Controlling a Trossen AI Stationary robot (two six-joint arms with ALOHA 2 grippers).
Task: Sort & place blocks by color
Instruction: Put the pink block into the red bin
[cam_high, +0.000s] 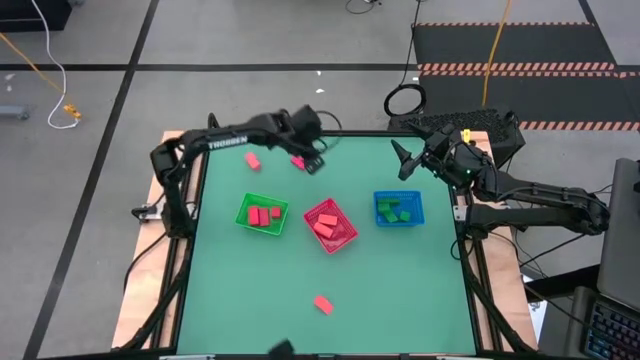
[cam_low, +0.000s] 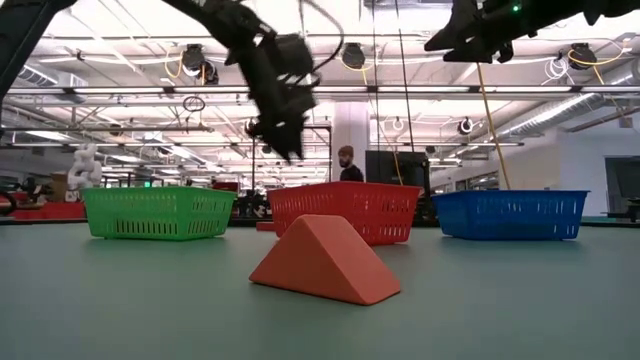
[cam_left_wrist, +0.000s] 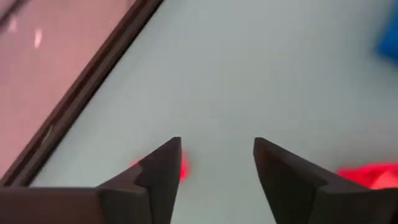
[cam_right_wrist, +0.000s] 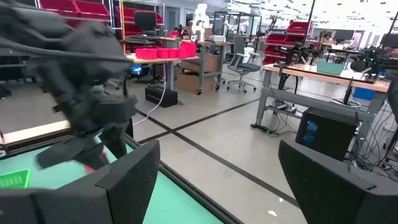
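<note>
We see a smooth, matt green table top (cam_high: 380, 290), edged by a dark strip. The three baskets, green (cam_low: 157, 212), red (cam_low: 345, 210) and blue (cam_low: 510, 214), look like rigid plastic mesh with a slight sheen. The salmon wedge block (cam_low: 325, 260) close to the low camera has a smooth, matt, solid-looking surface. The left gripper (cam_left_wrist: 216, 163) has fingers (cam_left_wrist: 163, 168) of dark matt plastic with flat faces, and the right gripper (cam_right_wrist: 217, 174) looks the same.

Wedge block (cam_low: 325, 260) up front — 3 baskets behind.
</note>
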